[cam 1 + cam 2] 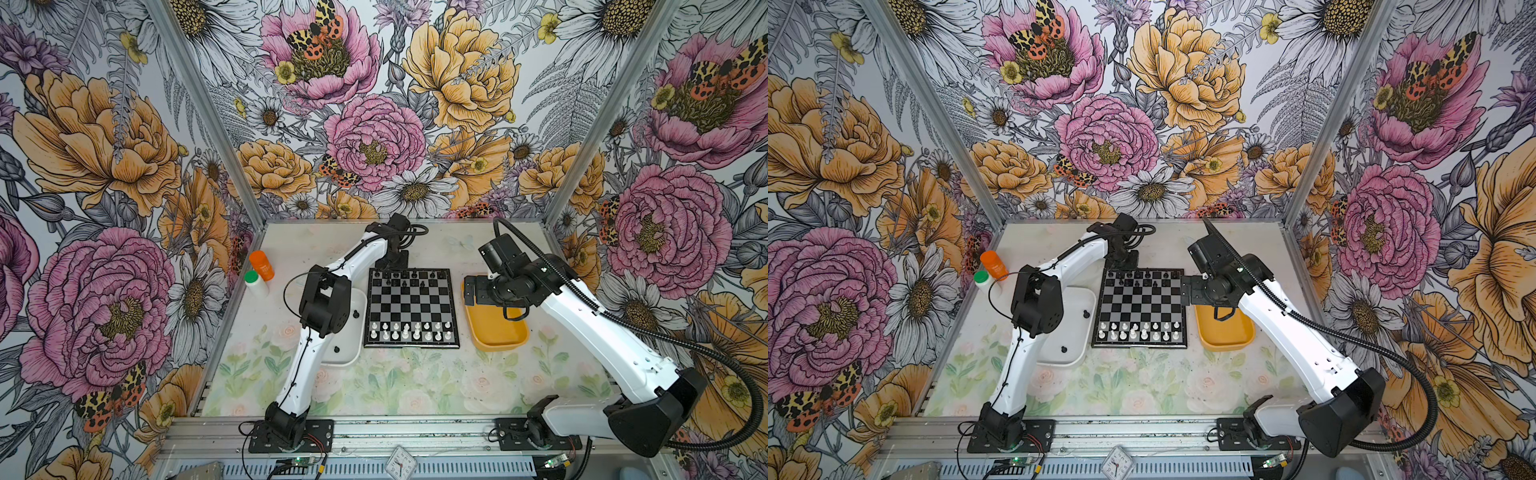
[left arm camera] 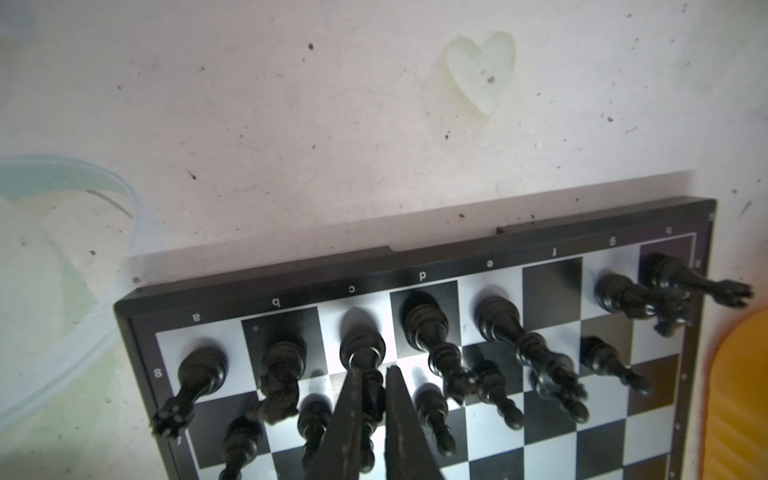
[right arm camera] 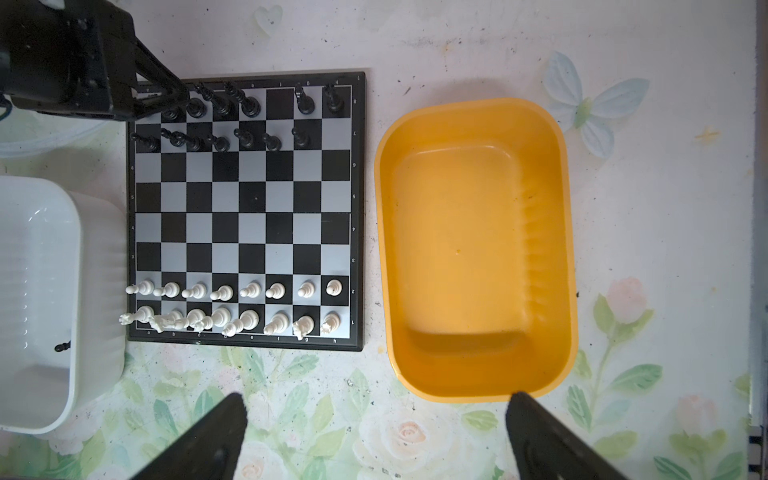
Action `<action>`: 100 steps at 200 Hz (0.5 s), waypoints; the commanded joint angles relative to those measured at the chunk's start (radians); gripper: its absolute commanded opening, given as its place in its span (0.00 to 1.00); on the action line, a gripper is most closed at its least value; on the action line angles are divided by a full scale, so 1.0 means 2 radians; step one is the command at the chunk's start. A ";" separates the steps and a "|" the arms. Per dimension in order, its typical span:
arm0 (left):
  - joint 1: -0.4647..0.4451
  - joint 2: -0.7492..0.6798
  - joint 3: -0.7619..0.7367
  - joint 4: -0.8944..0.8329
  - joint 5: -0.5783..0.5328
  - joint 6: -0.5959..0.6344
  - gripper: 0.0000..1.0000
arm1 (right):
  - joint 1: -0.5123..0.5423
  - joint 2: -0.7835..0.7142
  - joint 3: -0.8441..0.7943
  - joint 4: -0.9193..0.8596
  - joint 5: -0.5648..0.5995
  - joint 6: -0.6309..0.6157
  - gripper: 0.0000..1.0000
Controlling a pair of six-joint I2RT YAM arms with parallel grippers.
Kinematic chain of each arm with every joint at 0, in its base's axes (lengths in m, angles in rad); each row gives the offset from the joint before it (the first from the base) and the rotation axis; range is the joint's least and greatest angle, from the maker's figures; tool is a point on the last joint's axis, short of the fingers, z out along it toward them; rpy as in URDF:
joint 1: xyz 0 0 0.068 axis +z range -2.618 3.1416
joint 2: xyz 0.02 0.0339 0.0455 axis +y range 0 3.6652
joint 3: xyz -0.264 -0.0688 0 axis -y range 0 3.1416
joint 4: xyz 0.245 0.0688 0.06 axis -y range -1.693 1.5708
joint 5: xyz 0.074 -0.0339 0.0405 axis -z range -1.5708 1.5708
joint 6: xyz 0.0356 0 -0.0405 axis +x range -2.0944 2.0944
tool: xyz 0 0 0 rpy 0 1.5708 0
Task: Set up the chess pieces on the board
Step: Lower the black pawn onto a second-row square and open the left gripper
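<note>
The board (image 1: 411,305) (image 1: 1140,303) lies mid-table. White chess pieces (image 1: 409,330) (image 3: 249,291) fill its two near rows. Black chess pieces (image 1: 405,275) (image 3: 249,108) stand in its two far rows. My left gripper (image 2: 372,370) (image 1: 388,266) reaches down at the board's far left corner. It is shut on a black piece (image 2: 362,347) standing in the back row. Two more black pieces (image 1: 356,314) (image 1: 337,349) lie in the white tray (image 1: 349,332). My right gripper (image 3: 376,399) (image 1: 469,291) hangs open and empty above the yellow tray (image 3: 457,249).
The white tray (image 1: 1073,332) sits against the board's left side and the yellow tray (image 1: 1225,332) stands right of the board. An orange bottle (image 1: 262,264) and a green-capped white bottle (image 1: 254,282) stand at the far left by the wall. A small clock (image 1: 400,461) lies at the front rail.
</note>
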State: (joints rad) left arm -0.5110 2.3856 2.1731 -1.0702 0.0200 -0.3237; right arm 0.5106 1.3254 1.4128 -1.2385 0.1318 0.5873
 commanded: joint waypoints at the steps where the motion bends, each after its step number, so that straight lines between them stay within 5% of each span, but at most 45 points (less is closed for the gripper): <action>1: 0.006 0.006 0.015 -0.003 0.010 0.011 0.08 | -0.004 0.005 0.021 0.001 0.009 0.005 1.00; 33: 0.005 0.009 0.020 -0.006 0.013 0.012 0.10 | -0.005 0.010 0.023 0.002 0.009 0.004 1.00; 100: 0.005 0.004 0.036 -0.013 0.013 0.016 0.32 | -0.007 0.015 0.025 0.002 0.008 0.004 1.00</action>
State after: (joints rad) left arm -0.5079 2.3867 2.1990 -1.0843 0.0322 -0.3031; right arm 0.5022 1.3460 1.4261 -1.2385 0.1318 0.5873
